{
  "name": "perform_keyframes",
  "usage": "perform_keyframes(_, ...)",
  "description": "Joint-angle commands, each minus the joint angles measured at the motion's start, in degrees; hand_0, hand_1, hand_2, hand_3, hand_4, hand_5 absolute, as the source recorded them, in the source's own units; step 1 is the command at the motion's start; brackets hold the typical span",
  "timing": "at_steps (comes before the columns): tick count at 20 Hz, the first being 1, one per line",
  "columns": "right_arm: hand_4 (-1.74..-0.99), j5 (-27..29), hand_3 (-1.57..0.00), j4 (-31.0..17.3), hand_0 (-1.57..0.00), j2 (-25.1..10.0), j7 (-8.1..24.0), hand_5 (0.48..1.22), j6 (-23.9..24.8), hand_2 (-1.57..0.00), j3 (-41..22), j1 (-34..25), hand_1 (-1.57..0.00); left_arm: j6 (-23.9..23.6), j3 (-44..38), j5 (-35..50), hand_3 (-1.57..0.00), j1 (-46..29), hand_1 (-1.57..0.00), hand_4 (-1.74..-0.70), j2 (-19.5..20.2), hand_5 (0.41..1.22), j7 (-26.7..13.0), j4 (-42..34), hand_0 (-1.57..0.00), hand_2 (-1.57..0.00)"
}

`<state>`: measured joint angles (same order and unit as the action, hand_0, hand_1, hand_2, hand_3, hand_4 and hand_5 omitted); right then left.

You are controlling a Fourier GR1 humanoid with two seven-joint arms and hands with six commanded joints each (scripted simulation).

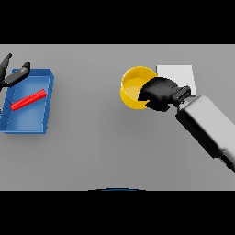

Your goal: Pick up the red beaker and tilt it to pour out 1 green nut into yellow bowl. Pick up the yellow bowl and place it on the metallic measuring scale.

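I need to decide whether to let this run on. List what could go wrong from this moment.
1. The right hand grips the yellow bowl only at its near rim; the bowl could tip or slip as it moves.
2. The bowl sits just left of the metallic scale, so it may catch on the scale's edge.
3. The red beaker lies in the blue tray, and no nut shows in the bowl; the pour may have failed.

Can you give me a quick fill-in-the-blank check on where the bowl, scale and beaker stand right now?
1. The right hand is closed on the rim of the ____ bowl.
2. The bowl sits just ____ of the metallic scale, not on it.
3. The red beaker lies inside the ____ tray.
4. The left hand shows at the tray's far ____ corner.

Missing words: yellow; left; blue; left
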<state>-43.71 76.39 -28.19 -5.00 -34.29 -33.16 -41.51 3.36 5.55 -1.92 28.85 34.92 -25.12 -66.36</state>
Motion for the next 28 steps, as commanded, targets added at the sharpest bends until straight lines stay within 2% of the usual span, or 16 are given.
perform_keyframes(1,-1.74,-0.29,-1.19,-0.56,-1.54,-0.62,0.56,1.22,0.72,-1.49,0.57,-0.11,-1.57,0.39,-0.28,0.44,0.0,-0.25,0.0,-0.81,0.37,0.71,0.24,-0.41,0.0,0.0)
perform_keyframes(5,-1.741,-0.44,-1.16,-3.98,-1.56,-3.12,-1.02,1.221,5.22,-1.53,3.46,-1.7,-1.57,-0.07,-0.45,0.83,0.0,-1.26,0.0,-0.83,0.16,0.733,-0.92,-1.17,0.0,0.0)
perform_keyframes(12,-1.741,-1.87,-1.15,-17.04,-1.57,-4.44,-2.88,1.221,12.36,-1.55,6.25,-4.94,-1.57,-0.06,-0.37,1.3,0.0,-1.74,0.0,-0.85,0.59,0.76,-3.9,-3.64,0.0,0.0)
perform_keyframes(14,-1.741,-2.26,-1.17,-21.4,-1.57,-3.65,-2.36,1.221,14.12,-1.53,6.71,-5.97,-1.57,-0.16,-0.87,1.84,0.0,-1.95,0.0,-0.86,0.88,0.762,-4.27,-4.42,0.0,0.0)
perform_keyframes(15,-1.741,-1.98,-1.16,-22.16,-1.57,-3.84,-3.15,1.221,14.85,-1.53,6.97,-5.4,-1.57,0.06,-0.61,1.72,0.0,-2.0,0.0,-0.86,1.03,0.768,-4.98,-4.7,0.0,0.0)
perform_keyframes(17,-1.741,-2.12,-1.18,-26.69,-1.57,-3.54,-4.32,1.221,16.24,-1.5,7.61,-6.66,-1.57,0.05,-0.97,1.93,0.0,-2.12,0.0,-0.86,1.46,0.779,-5.8,-5.03,0.0,0.0)
perform_keyframes(20,-1.741,-2.49,-1.29,-30.73,-1.57,-2.65,-5.71,1.221,18.45,-1.43,7.6,-6.85,-1.57,-0.82,0.21,0.89,0.0,-1.35,0.0,-0.86,-0.11,0.797,-6.06,-4.14,0.0,0.0)
perform_keyframes(21,-1.741,-2.53,-1.32,-32.24,-1.57,-2.07,-5.21,1.221,18.72,-1.41,7.73,-7.25,-1.57,-0.71,0.32,0.74,0.0,-1.93,0.0,-0.86,0.17,0.802,-5.39,-4.64,0.0,0.0)
perform_keyframes(23,-1.741,-2.21,-1.36,-34.37,-1.57,-1.34,-4.85,1.221,18.97,-1.39,8.21,-7.84,-1.57,-0.49,0.28,0.64,0.0,-1.08,0.0,-0.86,0.13,0.807,-5.81,-3.58,0.0,0.0)
perform_keyframes(25,-1.741,-2.44,-1.38,-36.77,-1.57,-0.9,-5.83,1.221,19.92,-1.38,8.15,-7.91,-1.57,-0.77,0.2,0.49,0.0,-1.47,0.0,-0.85,0.21,0.807,-5.78,-3.6,0.0,0.0)
perform_keyframes(28,-1.741,-2.55,-1.42,-38.13,-1.57,-0.27,-5.8,1.221,20.15,-1.38,7.83,-7.82,-1.57,-0.46,0.38,0.33,0.0,-0.7,0.0,-0.85,0.15,0.796,-6.15,-2.94,0.0,0.0)
